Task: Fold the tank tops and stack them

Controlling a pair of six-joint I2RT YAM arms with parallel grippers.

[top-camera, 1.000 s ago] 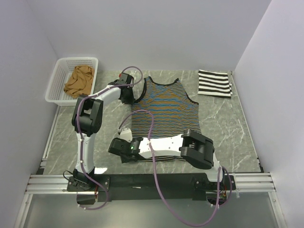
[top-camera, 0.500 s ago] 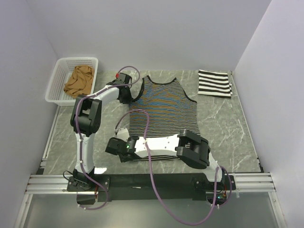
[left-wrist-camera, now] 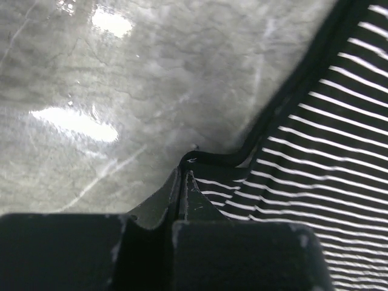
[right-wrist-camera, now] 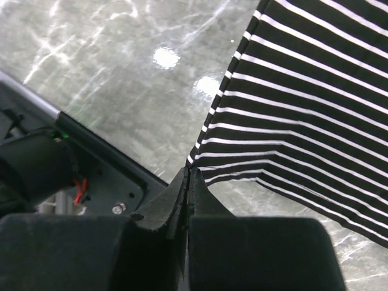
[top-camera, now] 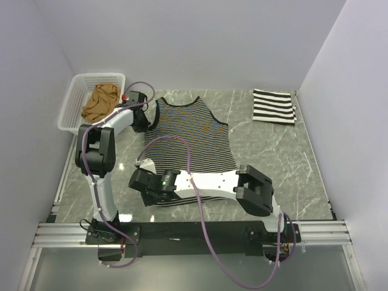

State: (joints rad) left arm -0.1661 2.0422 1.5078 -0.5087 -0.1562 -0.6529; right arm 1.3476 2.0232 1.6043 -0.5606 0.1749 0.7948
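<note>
L fingers (left-wrist-camera: 199, 205) and R fingers (right-wrist-camera: 162, 203) each clamped on thin-striped tank top (top-camera: 191, 133) edge.

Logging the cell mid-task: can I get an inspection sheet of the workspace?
Surface: grey marble table, glossy.
Job's things: thin-striped tank top spread flat mid-table; bold striped top folded far right; tan top crumpled in white mesh basket.
Clutter: only that basket, far left.
Grippers: left gripper shut on the spread top's underarm corner; right gripper shut on its near hem corner.
Cables: purple cable loops over the spread top.
Surroundings: plain white walls.
</note>
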